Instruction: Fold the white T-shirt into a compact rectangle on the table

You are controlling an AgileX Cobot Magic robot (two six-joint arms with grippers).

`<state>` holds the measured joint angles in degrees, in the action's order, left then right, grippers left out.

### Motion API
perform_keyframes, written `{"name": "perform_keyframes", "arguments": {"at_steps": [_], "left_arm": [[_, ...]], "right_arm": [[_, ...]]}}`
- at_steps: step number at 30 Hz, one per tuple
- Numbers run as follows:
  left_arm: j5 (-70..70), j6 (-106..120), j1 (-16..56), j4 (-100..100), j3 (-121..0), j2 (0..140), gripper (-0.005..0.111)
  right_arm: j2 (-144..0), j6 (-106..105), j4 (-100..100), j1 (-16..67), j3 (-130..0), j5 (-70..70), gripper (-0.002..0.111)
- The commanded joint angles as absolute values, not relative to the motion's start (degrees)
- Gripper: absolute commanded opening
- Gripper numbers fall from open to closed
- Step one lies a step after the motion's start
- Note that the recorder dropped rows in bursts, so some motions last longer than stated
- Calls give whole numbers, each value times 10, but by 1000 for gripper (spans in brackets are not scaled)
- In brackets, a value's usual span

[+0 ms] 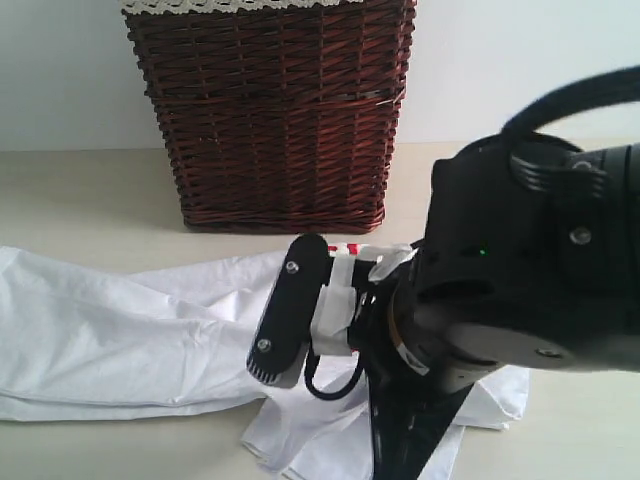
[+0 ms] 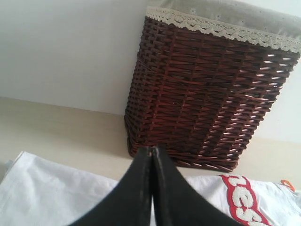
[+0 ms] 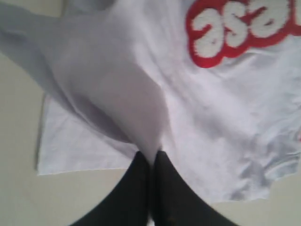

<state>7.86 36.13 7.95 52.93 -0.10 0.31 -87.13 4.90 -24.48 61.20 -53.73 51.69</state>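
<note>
Arm hides white T-shirt ctr; lettering cut off.

Looks like a robot test bench with laundry props, indoors. Bare white wall, plain beige table, nothing else furnished. Dark wicker basket with lace-edged liner stands beyond the left pincer, in front of the wall. White tee lies below that pincer. Black robot arm hangs over the table.
</note>
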Motion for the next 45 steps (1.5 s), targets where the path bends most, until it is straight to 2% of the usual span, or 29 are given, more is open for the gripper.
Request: {"name": "perform_keyframes", "arguments": {"at_steps": [1,7,10,16,19,25,33,36,41,45], "left_arm": [[83,364,79,526,0,0,0],[83,364,79,526,0,0,0],[83,364,79,526,0,0,0],[84,364,79,526,0,0,0],[84,364,79,526,0,0,0],[88,365,79,526,0,0,0],[102,377,79,526,0,0,0],[105,386,79,526,0,0,0],[107,386,79,526,0,0,0],[119,386,79,526,0,0,0]], "right_arm": [[-867,137,-377,613,-542,501,0],[-879,212,-406,538,-542,391,2],[-911,213,-406,497,-542,351,13],[-957,213,-410,485,-542,297,34],[-964,246,-443,485,-548,278,39],[-983,415,-593,478,-569,312,39],[-986,350,-515,472,-571,337,38],[-986,259,-416,472,-571,335,29],[-987,43,-217,473,-571,316,0],[-1033,-23,-192,472,-571,311,0]]}}
